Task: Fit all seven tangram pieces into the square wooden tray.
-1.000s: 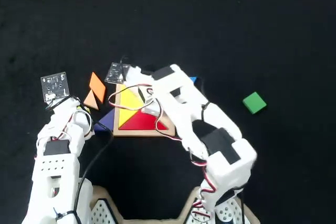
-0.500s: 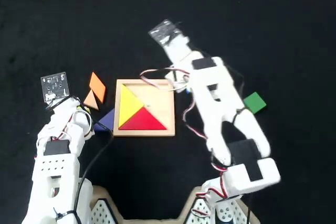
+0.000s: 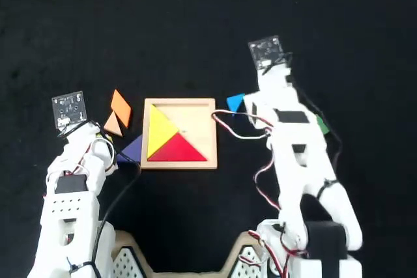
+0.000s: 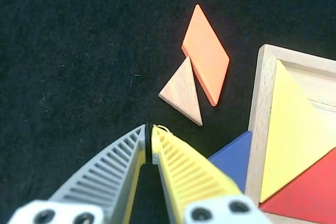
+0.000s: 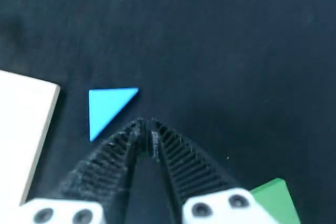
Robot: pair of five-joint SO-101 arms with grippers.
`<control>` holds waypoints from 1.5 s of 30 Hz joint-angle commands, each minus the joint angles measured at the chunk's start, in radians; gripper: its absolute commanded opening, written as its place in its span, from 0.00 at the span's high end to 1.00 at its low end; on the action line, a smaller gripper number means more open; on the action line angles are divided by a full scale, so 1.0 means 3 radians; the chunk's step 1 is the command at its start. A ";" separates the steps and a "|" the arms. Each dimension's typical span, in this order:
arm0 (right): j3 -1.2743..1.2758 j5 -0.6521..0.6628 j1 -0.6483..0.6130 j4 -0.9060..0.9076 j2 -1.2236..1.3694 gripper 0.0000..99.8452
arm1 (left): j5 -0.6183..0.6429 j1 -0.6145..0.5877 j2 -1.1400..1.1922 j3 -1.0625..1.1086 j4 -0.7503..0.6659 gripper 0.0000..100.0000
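Closest to you, the left pincer [image 4: 148, 129] was closed on itself over the black surface [image 3: 195, 30], at about 8 o'clock from the square wooden tray [image 3: 199, 118]. Just off its tip, the dark blue triangle [image 3: 132, 149] lay with one edge against the tray's outer wall. Inside the tray you had the red triangle [image 3: 177, 151] at 6 o'clock and the yellow triangle [image 3: 159, 131] at 9 o'clock, the two meeting edge to edge. Farther out, at 10 o'clock from the tray, the pale wooden triangle [image 3: 113, 124] sat just beside the orange parallelogram [image 3: 120, 107]. Your right pincer [image 5: 148, 125] was also shut, holding nothing, with its tips just beside the light blue triangle [image 3: 236, 102], which lay at 2 o'clock from the tray. The green square [image 5: 273, 195] lay at 3 o'clock, well apart, partly behind the right arm.
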 commanded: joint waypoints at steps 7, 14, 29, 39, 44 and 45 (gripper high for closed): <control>-0.0248 -0.0885 0.0552 0.0138 -0.0146 0.99 | -0.0010 0.0038 -0.0051 0.0018 -0.0184 0.97; -0.0263 -0.0890 0.0465 -0.0118 0.0238 0.99 | -0.0036 0.0028 -0.0051 0.0043 -0.0251 0.97; -0.0263 -0.0890 0.0465 -0.0261 0.0412 0.99 | -0.0036 0.0033 -0.0020 -0.0606 0.0373 0.97; -0.0274 -0.0302 0.0097 -0.0092 0.0478 0.99 | -0.0005 0.0023 -0.0056 -0.0458 0.0368 0.97; -0.0673 -0.0210 -0.0046 0.0281 0.0795 0.99 | -0.0031 0.0013 -0.0056 0.0013 -0.0363 0.97; -0.0780 -0.0199 -0.0046 0.0358 0.0887 0.99 | -0.0031 0.0028 -0.0056 0.0028 -0.0384 0.97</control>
